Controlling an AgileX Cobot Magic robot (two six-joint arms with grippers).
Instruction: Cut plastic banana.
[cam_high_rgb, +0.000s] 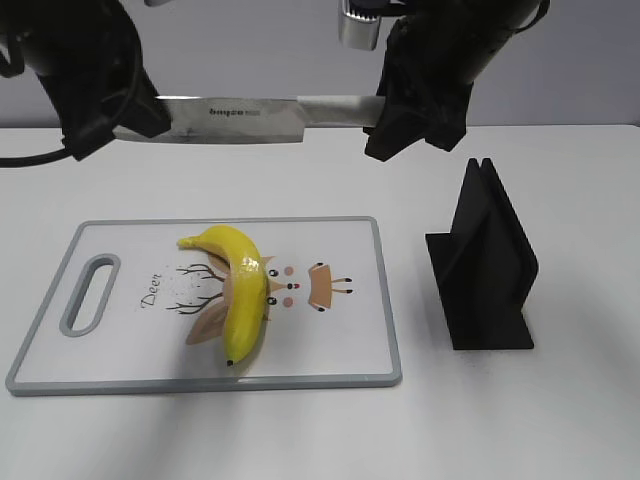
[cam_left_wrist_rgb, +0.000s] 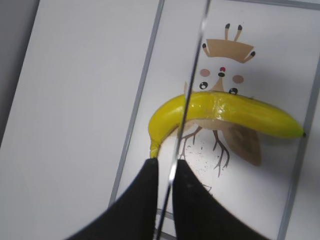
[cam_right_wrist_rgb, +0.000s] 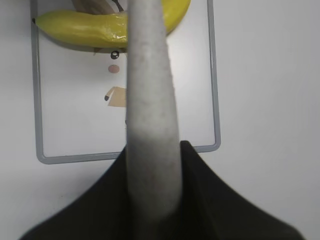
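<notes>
The plastic banana (cam_high_rgb: 245, 290) lies curved on the white cutting board (cam_high_rgb: 130, 340), its dark tip toward the front edge. A knife (cam_high_rgb: 230, 112) hangs level, high above the board's far side. My left gripper (cam_high_rgb: 140, 115) is shut on the blade's tip end. My right gripper (cam_high_rgb: 385, 120) is shut on the grey handle. In the left wrist view the thin blade (cam_left_wrist_rgb: 192, 85) runs between my fingers (cam_left_wrist_rgb: 167, 167) and crosses over the banana (cam_left_wrist_rgb: 225, 110). In the right wrist view the handle (cam_right_wrist_rgb: 150, 100) sits in the jaws (cam_right_wrist_rgb: 152, 155), with the banana (cam_right_wrist_rgb: 80, 27) at the top.
A black knife stand (cam_high_rgb: 485, 265) stands upright to the right of the board. The board has a grey rim, a handle slot (cam_high_rgb: 90, 292) at its left end and a printed deer picture. White table all around.
</notes>
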